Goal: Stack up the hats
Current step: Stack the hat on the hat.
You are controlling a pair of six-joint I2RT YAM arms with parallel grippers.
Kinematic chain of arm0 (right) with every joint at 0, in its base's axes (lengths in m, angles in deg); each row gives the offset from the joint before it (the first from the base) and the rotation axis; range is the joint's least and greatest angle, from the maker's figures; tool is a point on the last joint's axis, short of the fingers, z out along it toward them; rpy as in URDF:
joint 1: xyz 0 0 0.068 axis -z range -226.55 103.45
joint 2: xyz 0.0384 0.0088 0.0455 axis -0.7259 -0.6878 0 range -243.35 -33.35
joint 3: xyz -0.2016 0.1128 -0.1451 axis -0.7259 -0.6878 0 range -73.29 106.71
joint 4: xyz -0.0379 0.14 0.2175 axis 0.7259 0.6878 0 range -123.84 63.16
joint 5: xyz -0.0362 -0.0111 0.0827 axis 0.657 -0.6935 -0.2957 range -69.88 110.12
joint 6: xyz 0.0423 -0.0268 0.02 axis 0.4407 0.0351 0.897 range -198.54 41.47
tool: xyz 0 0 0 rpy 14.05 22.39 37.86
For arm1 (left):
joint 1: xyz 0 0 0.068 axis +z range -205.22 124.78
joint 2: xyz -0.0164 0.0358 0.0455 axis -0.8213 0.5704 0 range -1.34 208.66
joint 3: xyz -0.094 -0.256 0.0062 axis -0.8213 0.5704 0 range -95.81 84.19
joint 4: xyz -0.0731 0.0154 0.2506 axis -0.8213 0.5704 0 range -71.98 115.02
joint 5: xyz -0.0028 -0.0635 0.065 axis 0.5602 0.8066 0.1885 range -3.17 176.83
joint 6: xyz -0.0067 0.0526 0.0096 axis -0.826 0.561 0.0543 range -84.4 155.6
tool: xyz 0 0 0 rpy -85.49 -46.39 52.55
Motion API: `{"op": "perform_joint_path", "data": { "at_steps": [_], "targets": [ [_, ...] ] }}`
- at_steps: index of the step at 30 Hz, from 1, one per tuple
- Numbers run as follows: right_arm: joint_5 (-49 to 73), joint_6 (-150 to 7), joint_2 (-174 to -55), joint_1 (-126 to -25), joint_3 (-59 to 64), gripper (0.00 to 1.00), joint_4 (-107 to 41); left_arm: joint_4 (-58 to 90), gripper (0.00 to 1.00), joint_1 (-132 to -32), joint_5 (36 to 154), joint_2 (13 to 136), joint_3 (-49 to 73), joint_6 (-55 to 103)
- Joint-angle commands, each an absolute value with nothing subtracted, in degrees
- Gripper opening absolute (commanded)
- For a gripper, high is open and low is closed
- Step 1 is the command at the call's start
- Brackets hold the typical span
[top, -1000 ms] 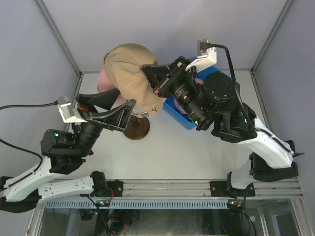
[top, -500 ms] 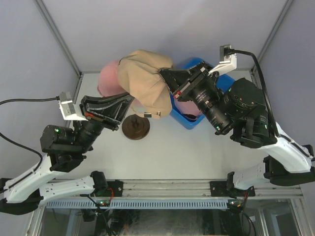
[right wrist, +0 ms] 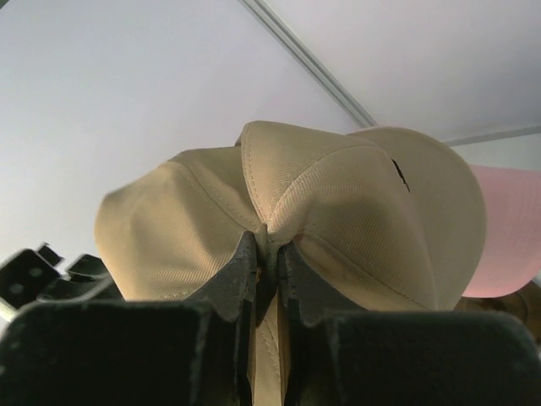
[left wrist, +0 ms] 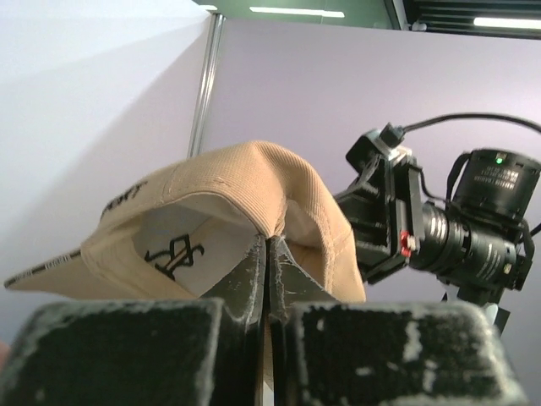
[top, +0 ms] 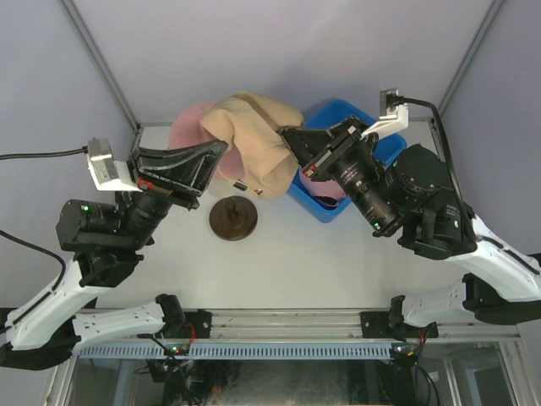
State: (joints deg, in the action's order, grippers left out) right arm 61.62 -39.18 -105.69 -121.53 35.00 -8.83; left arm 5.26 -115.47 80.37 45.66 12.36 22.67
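A tan hat (top: 254, 144) hangs in the air between my two grippers, above the back of the table. My left gripper (top: 222, 152) is shut on its left rim; in the left wrist view the jaws pinch the fabric edge (left wrist: 268, 241) of the tan hat (left wrist: 245, 182), whose pale lining with black print shows. From the right side, my right gripper (top: 289, 135) is shut on a fold of the crown (right wrist: 269, 241) of the tan hat (right wrist: 355, 194). Behind it, a pink hat (top: 188, 127) (right wrist: 507, 228) is partly hidden.
A round brown base (top: 233, 218) sits on the table below the held hat. A blue bin (top: 338, 112) stands at the back right, mostly under the right arm. Grey walls close in the left, back and right sides.
My left gripper has shut on the tan hat's rim. The right gripper shifted the already lifted hat slightly to the right, and it now hangs stretched between both.
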Motion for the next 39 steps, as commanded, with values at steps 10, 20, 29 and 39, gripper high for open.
{"op": "perform_joint_path", "data": {
  "at_steps": [10, 20, 29, 39],
  "targets": [
    [66.0, -46.0, -94.1, -121.3, 23.0, 0.0, -17.1, 17.2, 0.0, -113.9, 92.5, 58.2, -12.6, 21.4],
    [64.4, -48.8, -84.8, -121.8, 12.1, 0.13, -19.6, 30.5, 0.0, -111.5, 102.2, 71.3, -31.5, 17.0],
    [66.5, -48.4, -77.4, -121.9, 5.1, 0.52, -16.6, 33.2, 0.0, -108.7, 106.9, 78.5, -41.1, 12.3],
    [71.1, -47.5, -68.7, -121.3, -3.7, 0.6, -17.7, 33.1, 0.0, -107.9, 108.9, 81.9, -47.0, 7.8]
  ]
}}
